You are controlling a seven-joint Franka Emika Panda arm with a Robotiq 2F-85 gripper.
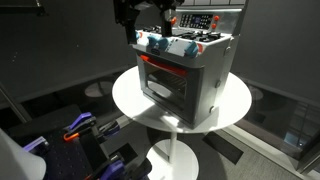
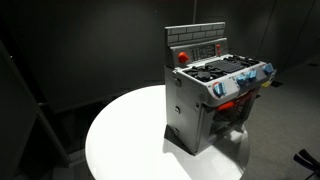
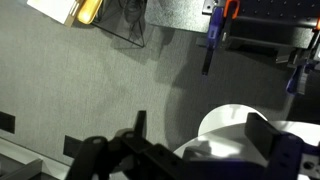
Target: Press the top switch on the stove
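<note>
The stove [image 1: 190, 75] is a small grey toy oven with a red-handled door, standing on a round white table [image 1: 130, 100]. It also shows in an exterior view [image 2: 205, 105], with blue-and-white knobs [image 2: 240, 82] along its front. Its raised grey back panel [image 2: 205, 47] carries a red switch [image 2: 183, 57]. My gripper [image 1: 150, 18] hangs above the stove's top near the knob side, apart from it. In the wrist view my gripper [image 3: 202, 125] is open and empty, with the table [image 3: 230, 120] and the grey floor below.
Clamps with blue and orange handles [image 1: 80, 128] are on a black bench beside the table. More tools [image 3: 215, 25] and a yellow object [image 3: 88, 10] lie on the grey floor. Dark curtains surround the scene.
</note>
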